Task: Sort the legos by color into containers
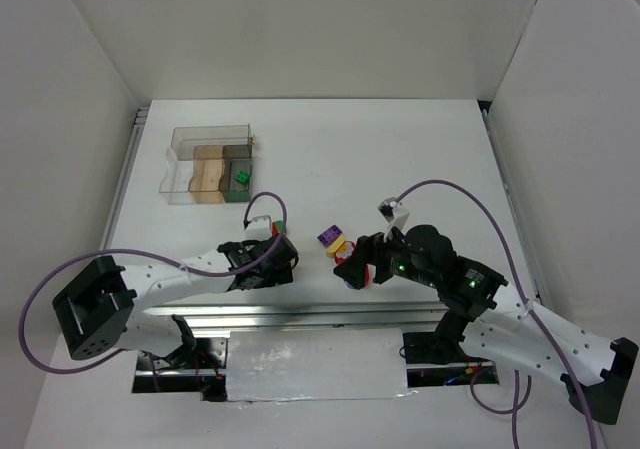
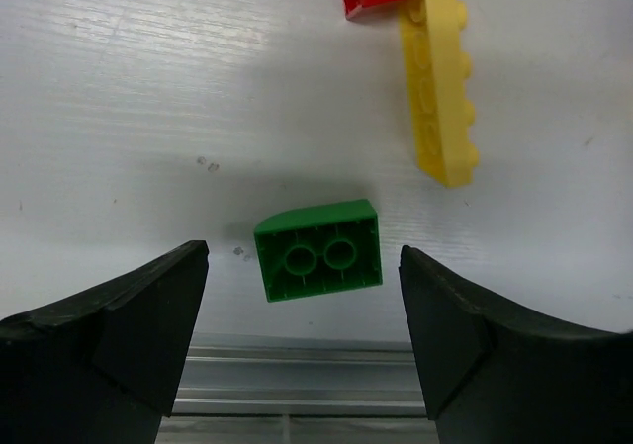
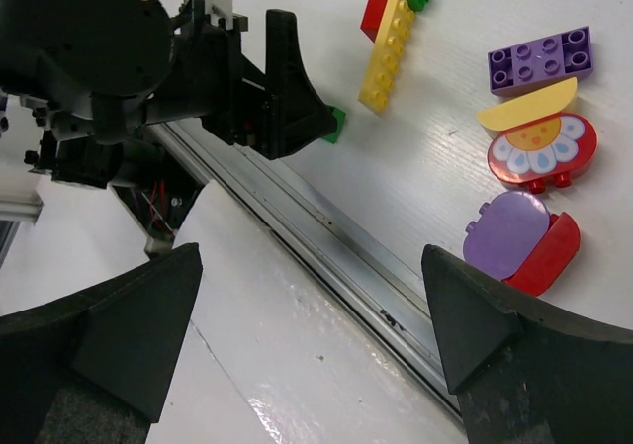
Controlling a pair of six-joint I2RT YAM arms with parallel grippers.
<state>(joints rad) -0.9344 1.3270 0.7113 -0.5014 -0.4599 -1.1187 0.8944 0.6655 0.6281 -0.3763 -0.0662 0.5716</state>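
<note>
Left wrist: green brick (image 2: 318, 250) is lying between wide-apart left gripper (image 2: 303, 258) fingers; right gripper (image 3: 312, 266) gaping, empty; box (image 1: 178, 181) showing only from top external.

We see a white surface (image 1: 400, 159) boxed in by plain white walls (image 1: 300, 29), evenly lit, with a grooved metal rail (image 1: 330, 316) and a silvery sheet (image 1: 315, 364) along its near edge.
</note>
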